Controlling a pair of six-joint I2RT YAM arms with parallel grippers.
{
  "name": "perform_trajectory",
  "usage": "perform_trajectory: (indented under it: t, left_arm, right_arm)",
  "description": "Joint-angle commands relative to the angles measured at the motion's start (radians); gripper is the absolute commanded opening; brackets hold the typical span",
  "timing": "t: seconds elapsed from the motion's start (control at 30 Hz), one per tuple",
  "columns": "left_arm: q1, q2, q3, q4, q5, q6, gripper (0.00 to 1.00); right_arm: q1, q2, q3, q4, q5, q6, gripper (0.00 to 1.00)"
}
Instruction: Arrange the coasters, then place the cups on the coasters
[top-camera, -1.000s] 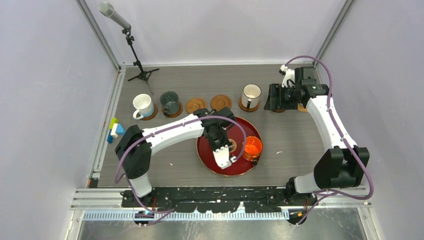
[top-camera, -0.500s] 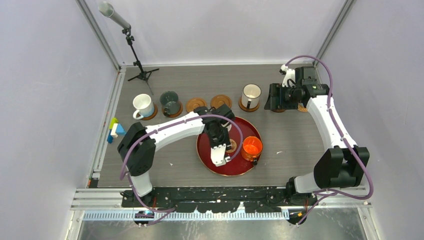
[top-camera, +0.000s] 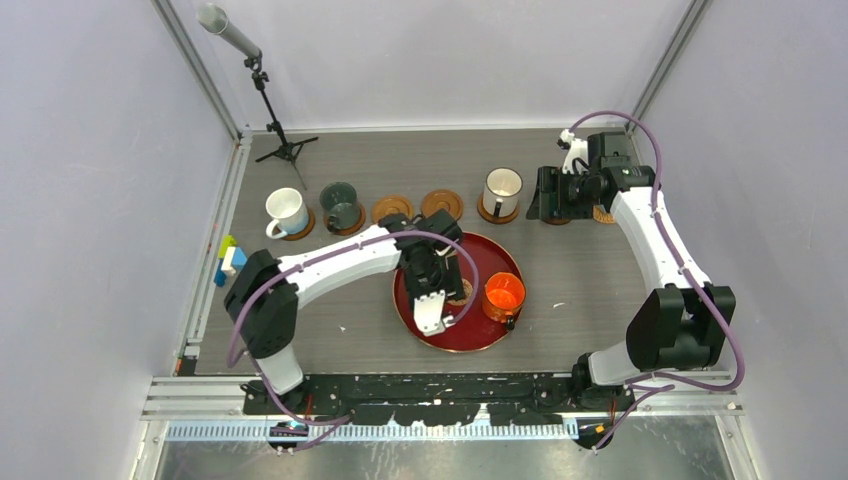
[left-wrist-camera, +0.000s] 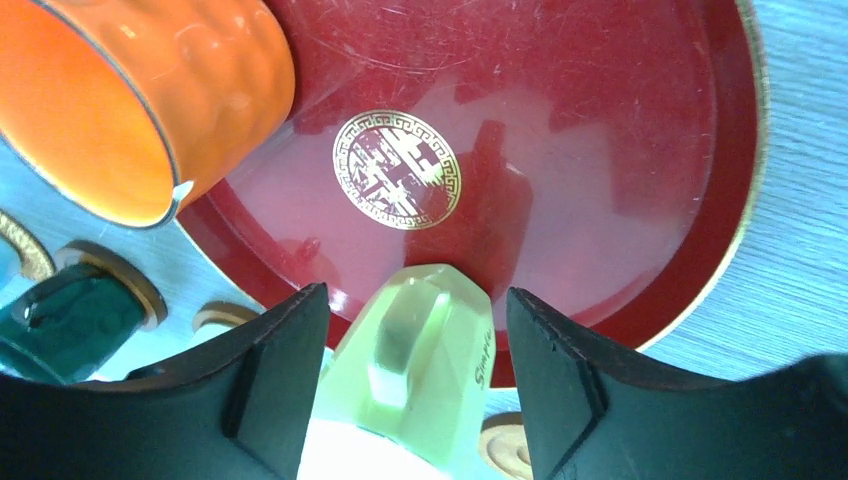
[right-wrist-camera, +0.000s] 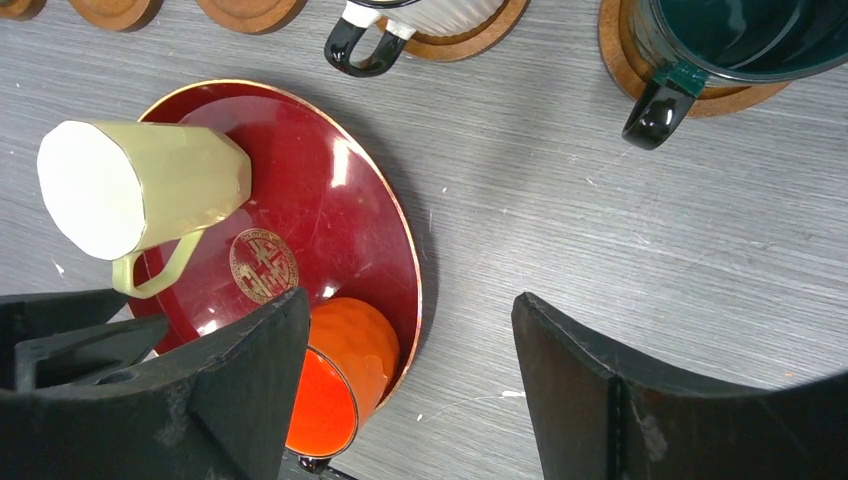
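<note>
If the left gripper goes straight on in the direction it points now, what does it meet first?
The left gripper would probably first meet the pale yellow cup between its open jaws; the red tray lies behind.

Left gripper (left-wrist-camera: 415, 293) reaches inward, jaws parted; right gripper (right-wrist-camera: 408, 300) hangs far forward, jaws wide
</note>
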Motion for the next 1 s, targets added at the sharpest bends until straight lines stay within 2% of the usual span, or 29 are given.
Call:
perform_trajectory:
  t: [0.0,0.1,0.27,0.3,0.33,0.47,0.57,0.73,0.83,0.97]
  left_arm:
    - [0.002,-0.137,0.003,-0.056,0.061,-0.116,0.69]
    - [-0.005,-0.208,0.019,-0.028,0.058,-0.335,0.76]
    - [-0.001,-0.285,0.091,0.077,-0.056,-0.829,0.84]
    - [0.008,-0.292,0.113,0.092,-0.075,-0.968,0.94]
    - [0.019,-0.299,0.128,0.11,-0.089,-1.078,0.99]
    - [0.033,-0.319,0.13,0.2,-0.229,-1.441,1.0]
    - [0.04,-0.29,0.159,0.179,-0.328,-1.683,1.0]
    - [0.08,-0.258,0.159,0.121,-0.319,-2.129,1.0]
    - [0.08,-0.281,0.079,0.157,-0.35,-2.347,1.0]
    - [0.081,-0.248,0.041,0.192,-0.396,-2.521,1.0]
  right_arm:
    - [-0.004,-0.002,0.052,0.023,-0.028,0.03,0.78]
    - [-0.004,0.0,0.072,0.024,-0.03,0.032,0.78]
    - [-0.004,0.0,0.1,0.023,-0.03,0.036,0.78]
    - [-0.004,0.0,0.104,0.022,-0.03,0.037,0.78]
    - [-0.004,0.001,0.107,0.023,-0.03,0.037,0.78]
    - [-0.004,0.009,0.122,0.023,-0.038,0.042,0.78]
    - [-0.004,0.029,0.134,0.021,-0.042,0.054,0.78]
    - [-0.004,0.055,0.158,0.012,-0.036,0.051,0.78]
    - [-0.004,0.06,0.163,0.01,-0.028,0.047,0.78]
    - [-0.004,0.07,0.166,0.011,-0.025,0.045,0.79]
